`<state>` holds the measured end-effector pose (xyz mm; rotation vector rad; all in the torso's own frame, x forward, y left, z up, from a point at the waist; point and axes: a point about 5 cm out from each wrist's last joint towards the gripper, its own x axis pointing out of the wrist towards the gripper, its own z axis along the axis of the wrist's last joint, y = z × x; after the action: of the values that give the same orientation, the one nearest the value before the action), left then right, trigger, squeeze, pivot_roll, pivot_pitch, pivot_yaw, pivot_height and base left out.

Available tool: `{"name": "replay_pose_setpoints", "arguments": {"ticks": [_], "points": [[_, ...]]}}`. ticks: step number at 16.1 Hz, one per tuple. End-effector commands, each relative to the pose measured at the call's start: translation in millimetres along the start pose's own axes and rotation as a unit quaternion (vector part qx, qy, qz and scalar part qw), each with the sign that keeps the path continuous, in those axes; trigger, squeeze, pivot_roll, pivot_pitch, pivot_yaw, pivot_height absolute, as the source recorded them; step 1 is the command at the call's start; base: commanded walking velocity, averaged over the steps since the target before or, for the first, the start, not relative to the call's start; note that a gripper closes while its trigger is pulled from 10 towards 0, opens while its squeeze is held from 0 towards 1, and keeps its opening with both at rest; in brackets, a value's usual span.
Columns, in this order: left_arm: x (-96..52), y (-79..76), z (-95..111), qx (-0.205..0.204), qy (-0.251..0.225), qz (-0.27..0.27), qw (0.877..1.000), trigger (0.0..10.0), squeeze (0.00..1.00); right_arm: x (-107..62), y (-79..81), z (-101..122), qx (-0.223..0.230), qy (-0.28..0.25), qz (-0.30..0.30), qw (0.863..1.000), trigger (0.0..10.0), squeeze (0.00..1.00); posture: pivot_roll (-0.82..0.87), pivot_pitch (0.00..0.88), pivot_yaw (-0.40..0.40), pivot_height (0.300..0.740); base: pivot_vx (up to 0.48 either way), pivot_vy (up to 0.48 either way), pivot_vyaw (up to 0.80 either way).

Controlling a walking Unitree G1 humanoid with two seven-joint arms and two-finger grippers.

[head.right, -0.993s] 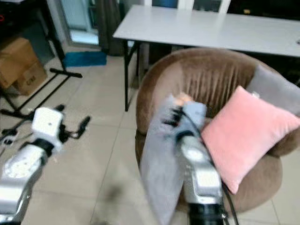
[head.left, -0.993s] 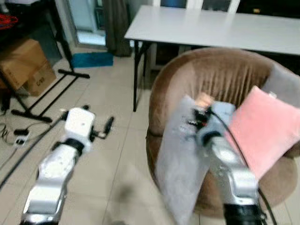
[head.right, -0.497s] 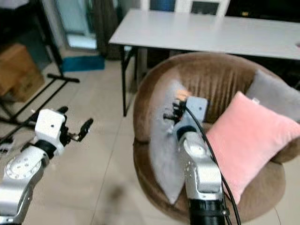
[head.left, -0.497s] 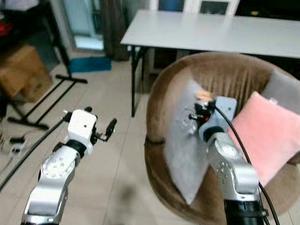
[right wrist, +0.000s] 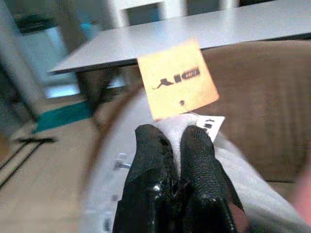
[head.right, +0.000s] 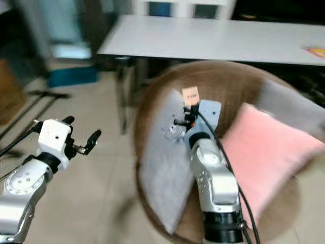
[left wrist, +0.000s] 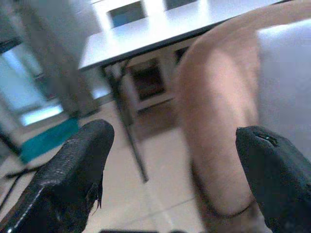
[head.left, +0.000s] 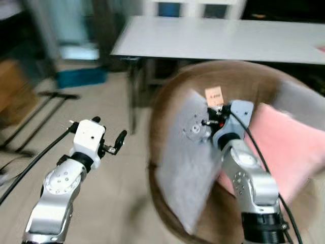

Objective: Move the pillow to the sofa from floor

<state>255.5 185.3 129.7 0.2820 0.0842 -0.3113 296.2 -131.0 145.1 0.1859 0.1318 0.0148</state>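
Note:
A grey pillow (head.left: 184, 168) with an orange tag (head.left: 214, 95) at its top corner hangs upright against the left inner side of the round brown sofa (head.left: 238, 81). My right gripper (head.left: 205, 123) is shut on the pillow's top edge just under the tag; the right wrist view shows its fingertips (right wrist: 154, 138) pinched together on grey fabric (right wrist: 243, 189). My left gripper (head.left: 109, 128) is open and holds nothing. It hovers over the floor to the left of the sofa, with the sofa's side (left wrist: 214, 121) between its fingers in the left wrist view.
A pink pillow (head.left: 289, 147) and another grey pillow (head.left: 299, 99) lie on the sofa's right side. A white table (head.left: 218, 38) stands right behind the sofa, its black leg (head.left: 133, 96) to the left. Tiled floor (head.left: 117, 203) lies in front of me. The picture is blurred.
My right gripper has carried the grey pillow from in front of the sofa's edge in over the seat. The camera has shifted and blurred. The left arm has moved too, at the same height.

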Motion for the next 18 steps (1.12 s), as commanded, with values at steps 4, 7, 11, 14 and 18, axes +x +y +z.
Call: {"name": "replay_pose_setpoints", "arguments": {"ticks": [4,7,11,14,18], "points": [[2.2,-2.6,5,0.005,-0.009,-0.013,1.0,10.0,0.0,4.6,-2.1,13,-0.008,-0.035,-0.002,0.999,10.0,0.0,0.0,0.0,-0.006,0.74,0.323,0.0,0.0],[2.1,-5.9,4,0.007,-0.006,-0.025,1.0,10.0,0.0,8.4,-1.6,13,-0.003,-0.036,0.005,0.999,10.0,0.0,0.0,0.0,-0.008,0.74,0.296,0.0,0.0],[3.2,-16.2,5,0.0,-0.007,-0.083,0.997,10.0,0.0,20.2,-7.9,15,0.033,-0.045,-0.005,0.998,10.0,0.0,0.0,0.0,-0.005,0.74,0.0,0.0,0.0],[3.7,-29.0,3,-0.034,-0.004,-0.191,0.981,10.0,0.0,38.3,-28.2,6,0.046,-0.036,-0.036,0.998,10.0,0.0,0.01,0.0,-0.005,0.74,0.0,0.0,0.0],[2.8,-33.3,2,-0.054,0.009,-0.271,0.961,10.0,0.0,51.8,-74.6,-38,0.067,0.044,-0.112,0.991,10.0,0.0,0.01,0.0,-0.001,0.74,0.0,0.0,0.0]]}}
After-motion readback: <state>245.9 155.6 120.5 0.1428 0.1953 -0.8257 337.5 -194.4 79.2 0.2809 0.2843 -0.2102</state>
